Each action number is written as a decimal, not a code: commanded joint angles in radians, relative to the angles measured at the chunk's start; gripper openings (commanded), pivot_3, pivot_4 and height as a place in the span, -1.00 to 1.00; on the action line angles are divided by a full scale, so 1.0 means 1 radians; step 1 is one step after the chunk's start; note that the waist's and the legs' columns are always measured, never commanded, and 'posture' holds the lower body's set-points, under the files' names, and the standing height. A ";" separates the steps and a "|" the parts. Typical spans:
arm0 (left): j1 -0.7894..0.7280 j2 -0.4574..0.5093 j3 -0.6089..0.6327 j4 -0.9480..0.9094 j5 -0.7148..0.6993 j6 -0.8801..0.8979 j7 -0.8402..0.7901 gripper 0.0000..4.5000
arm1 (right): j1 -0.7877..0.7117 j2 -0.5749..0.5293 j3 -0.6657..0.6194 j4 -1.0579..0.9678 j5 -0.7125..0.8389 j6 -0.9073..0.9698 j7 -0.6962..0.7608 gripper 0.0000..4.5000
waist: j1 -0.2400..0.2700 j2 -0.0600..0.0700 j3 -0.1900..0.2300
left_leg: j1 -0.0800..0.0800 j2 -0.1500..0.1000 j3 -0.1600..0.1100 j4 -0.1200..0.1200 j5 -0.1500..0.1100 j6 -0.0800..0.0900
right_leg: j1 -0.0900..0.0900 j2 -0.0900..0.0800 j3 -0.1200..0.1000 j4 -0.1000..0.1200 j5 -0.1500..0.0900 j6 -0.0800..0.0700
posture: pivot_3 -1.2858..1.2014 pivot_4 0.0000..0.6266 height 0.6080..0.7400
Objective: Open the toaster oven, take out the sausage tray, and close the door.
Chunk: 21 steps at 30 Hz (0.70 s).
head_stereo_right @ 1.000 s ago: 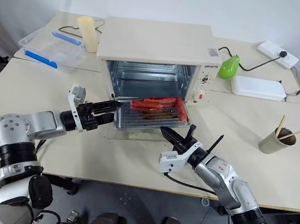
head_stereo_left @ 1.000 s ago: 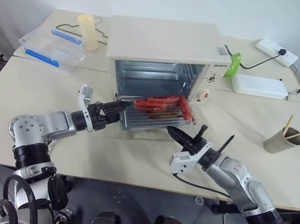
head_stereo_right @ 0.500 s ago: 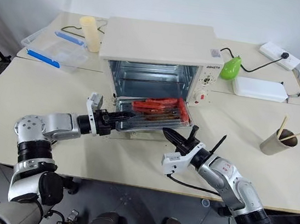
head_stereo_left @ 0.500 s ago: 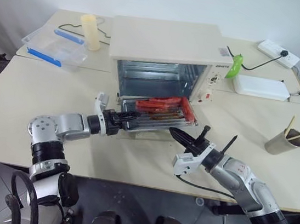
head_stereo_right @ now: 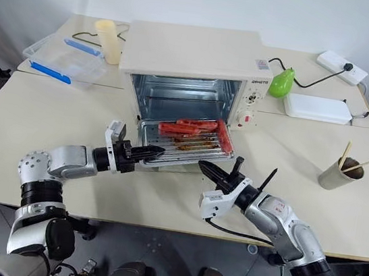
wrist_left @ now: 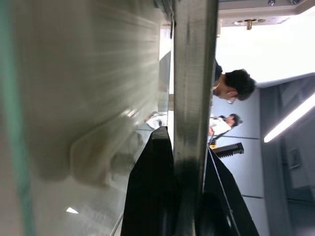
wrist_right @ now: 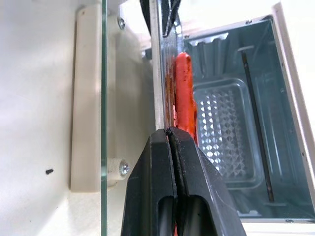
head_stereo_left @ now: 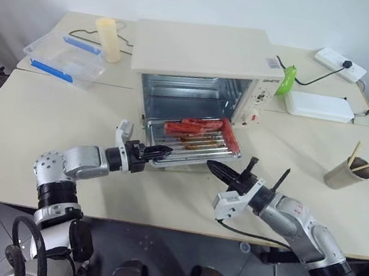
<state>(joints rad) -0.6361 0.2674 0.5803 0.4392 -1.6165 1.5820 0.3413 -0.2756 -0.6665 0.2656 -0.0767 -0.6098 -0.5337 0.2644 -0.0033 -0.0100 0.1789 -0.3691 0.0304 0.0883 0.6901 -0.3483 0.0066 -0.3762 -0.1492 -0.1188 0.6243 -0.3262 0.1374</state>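
Black left claw pinches sausage tray rim.

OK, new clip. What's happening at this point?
The toaster oven stands open, its glass door folded down flat on the table. The sausage tray is partly out of the opening, resting over the door. The left gripper is shut on the tray's near left rim, and the right gripper is shut on its near right rim, so both arms hold the tray. It is not yet clear of the oven, and the door is not yet closed.
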 commanded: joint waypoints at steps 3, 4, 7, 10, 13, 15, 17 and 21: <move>0.111 0.089 -0.106 -0.076 -0.325 -0.116 0.059 -1.00 | 0.036 -0.033 -0.111 -0.058 0.284 0.025 0.107 -0.75 | -0.001 0.000 0.000 | 0.000 0.000 0.000 0.000 0.000 0.000 | 0.000 0.000 0.001 0.000 0.000 0.000 | 0.03 -0.52 1.00; 0.126 0.096 -0.120 -0.090 -0.346 -0.137 0.061 -1.00 | 0.037 -0.035 -0.118 -0.061 0.291 0.022 0.115 -0.59 | -0.001 0.000 0.000 | 0.000 0.000 -0.001 0.000 0.000 0.000 | 0.000 0.000 0.001 0.000 0.000 0.000 | 0.03 -0.52 1.00; 0.219 0.133 -0.084 -0.168 -0.356 -0.130 -0.090 -1.00 | 0.057 -0.073 -0.155 -0.044 0.384 -0.026 0.165 -0.14 | -0.001 0.000 0.000 | 0.000 0.000 0.000 0.000 0.000 0.000 | 0.000 0.000 0.001 0.000 0.000 0.000 | 0.03 -0.52 1.00; 0.352 0.199 -0.033 -0.252 -0.356 -0.104 -0.298 -1.00 | 0.084 -0.123 -0.201 0.030 0.511 -0.023 0.254 0.28 | -0.008 0.000 0.000 | 0.000 0.000 0.001 -0.001 0.000 0.000 | 0.000 0.000 0.001 -0.002 0.000 0.000 | 0.03 -0.52 1.00; 0.484 0.267 -0.024 -0.302 -0.356 -0.118 -0.425 -1.00 | 0.087 -0.129 -0.251 0.112 0.659 0.056 0.332 0.72 | -0.011 0.000 0.000 | 0.001 0.000 0.002 -0.004 0.000 0.000 | 0.000 0.001 0.002 -0.003 0.000 0.000 | 0.03 -0.52 1.00; 0.564 0.307 -0.024 -0.340 -0.356 -0.126 -0.497 -1.00 | 0.082 -0.130 -0.273 0.161 0.734 0.073 0.394 0.98 | -0.011 0.000 0.000 | 0.001 0.000 0.002 -0.004 0.000 0.000 | 0.000 0.001 0.002 -0.004 0.000 -0.001 | 0.03 -0.52 1.00; 0.636 0.302 0.017 -0.373 -0.356 -0.182 -0.518 -1.00 | 0.078 -0.113 -0.295 0.191 0.816 0.143 0.443 0.98 | -0.009 0.001 0.000 | 0.002 0.001 0.002 -0.004 0.000 0.000 | 0.000 0.000 0.003 -0.004 0.000 -0.001 | 0.03 -0.52 1.00; 0.756 0.273 0.065 -0.443 -0.356 -0.276 -0.533 -1.00 | 0.062 -0.095 -0.290 0.230 0.840 0.176 0.508 0.98 | -0.002 0.001 0.000 | 0.001 0.003 0.002 -0.004 0.000 0.001 | 0.000 0.000 0.007 -0.005 0.000 -0.001 | 0.03 -0.52 1.00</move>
<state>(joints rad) 0.0924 0.5524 0.6061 0.0441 -1.9372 1.3427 -0.1575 -0.2058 -0.7683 -0.0047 0.1537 0.2019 -0.3622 0.7457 -0.0055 -0.0093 0.1792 -0.3679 0.0338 0.0909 0.6860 -0.3481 0.0079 -0.3762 -0.1493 -0.1110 0.6186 -0.3266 0.1367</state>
